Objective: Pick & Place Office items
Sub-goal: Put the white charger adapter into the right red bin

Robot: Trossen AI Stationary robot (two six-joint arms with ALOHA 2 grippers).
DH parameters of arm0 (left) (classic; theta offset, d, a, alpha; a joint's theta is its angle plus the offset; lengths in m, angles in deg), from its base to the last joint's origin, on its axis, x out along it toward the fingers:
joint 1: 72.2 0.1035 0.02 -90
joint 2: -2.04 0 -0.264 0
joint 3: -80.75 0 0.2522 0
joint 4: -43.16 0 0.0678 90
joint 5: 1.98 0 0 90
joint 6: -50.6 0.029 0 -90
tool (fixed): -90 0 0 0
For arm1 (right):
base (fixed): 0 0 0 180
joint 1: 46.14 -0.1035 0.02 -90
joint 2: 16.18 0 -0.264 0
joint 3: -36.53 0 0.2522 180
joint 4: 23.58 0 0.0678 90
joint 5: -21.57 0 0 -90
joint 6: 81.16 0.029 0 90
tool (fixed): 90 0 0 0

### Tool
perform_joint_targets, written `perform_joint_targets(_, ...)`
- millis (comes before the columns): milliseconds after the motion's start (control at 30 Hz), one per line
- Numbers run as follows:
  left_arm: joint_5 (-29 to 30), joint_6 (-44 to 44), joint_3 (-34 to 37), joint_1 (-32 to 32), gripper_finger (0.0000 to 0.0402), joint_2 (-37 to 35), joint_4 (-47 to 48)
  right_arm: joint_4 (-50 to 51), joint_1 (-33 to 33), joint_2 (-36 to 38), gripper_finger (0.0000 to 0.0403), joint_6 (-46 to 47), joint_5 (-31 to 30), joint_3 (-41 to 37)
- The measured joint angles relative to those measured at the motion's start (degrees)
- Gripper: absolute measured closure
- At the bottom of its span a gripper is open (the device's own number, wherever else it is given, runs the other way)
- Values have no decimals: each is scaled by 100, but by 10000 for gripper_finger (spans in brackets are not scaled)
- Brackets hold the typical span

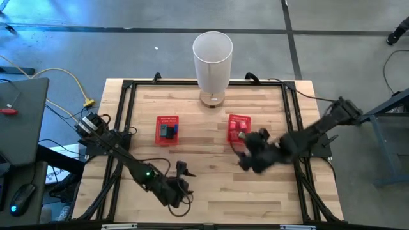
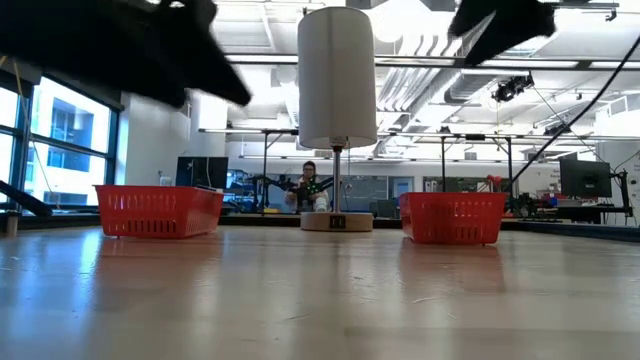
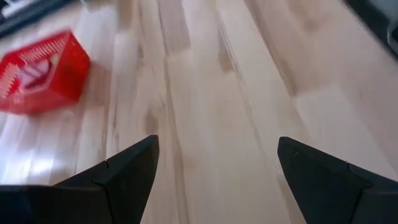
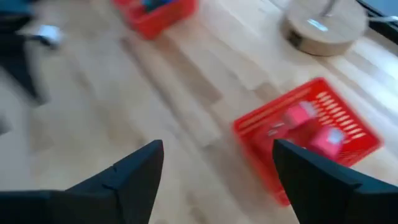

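High view shows the wooden surface (image 1: 211, 185) bare of loose pieces: the office items (image 1: 168, 130) all seem to sit inside my two red mesh baskets, blue and dark pieces in the left basket (image 1: 167, 130) and pink and red pieces in the right basket (image 1: 239, 127), so I judge the sorting nearly or fully done. My left claw (image 3: 214, 168) hangs low over the near middle of the surface, fingers spread wide and holding nothing. My right claw (image 4: 217, 171) hovers just beside the right basket's near edge, also spread and empty.
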Motion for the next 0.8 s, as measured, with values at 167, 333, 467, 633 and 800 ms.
perform_joint_targets(167, -520, -1371, -814, -59, 84, -31, 2650, -60, -1164, -198, 113, 812, -934, -8)
perform_joint_targets(333, -1342, -2252, -1617, -41, 84, -49, 4517, -95, -1722, -423, 113, 1296, -1608, -11)
perform_joint_targets(467, -1840, -2485, -1781, -98, 84, -50, 5179, -232, -1844, -639, 113, 1414, -1838, -11)
perform_joint_targets(633, -2711, -3577, -1777, -91, 84, -48, 5897, -738, -1887, -960, 113, 1394, -1929, -11)
perform_joint_targets(800, -3227, -4129, -1772, -115, 84, -48, 6017, -1783, -1837, -1326, 113, 773, -1876, -11)
